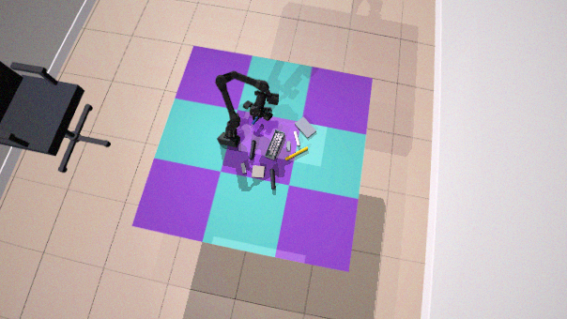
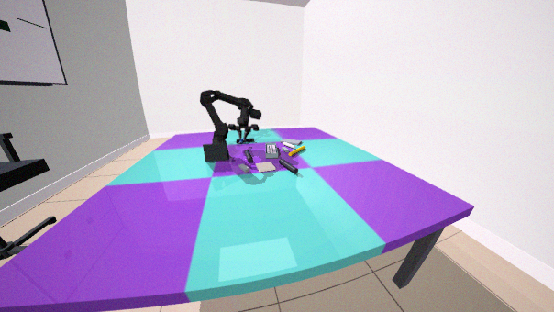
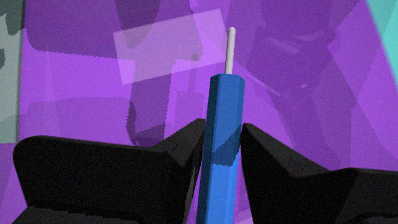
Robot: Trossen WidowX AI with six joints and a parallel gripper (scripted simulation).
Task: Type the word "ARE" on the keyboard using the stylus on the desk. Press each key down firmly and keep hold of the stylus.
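The blue stylus (image 3: pixel 225 105) (image 1: pixel 254 120) has a thin grey tip that points up and away in the wrist view. My gripper (image 3: pixel 223 131) (image 2: pixel 244 139) is shut on the stylus, with one black finger against each side of its body. The stylus's rear end runs out of the bottom of the wrist view. How high it is over the desk is hard to tell. The keyboard (image 1: pixel 275 144) (image 2: pixel 271 150) lies to the right of the gripper in the top and exterior views; only its grey edge (image 3: pixel 10 100) shows at the left of the wrist view. Its letters are unreadable.
A black cylinder (image 1: pixel 252 149) (image 2: pixel 249 156) lies between arm base and keyboard. A yellow stick (image 1: pixel 297 153), a white stick (image 1: pixel 297 138) and a grey slab (image 1: pixel 305 128) lie beyond the keyboard. A pale square pad (image 1: pixel 258 171) and another black cylinder (image 1: pixel 273 179) lie nearer the exterior camera.
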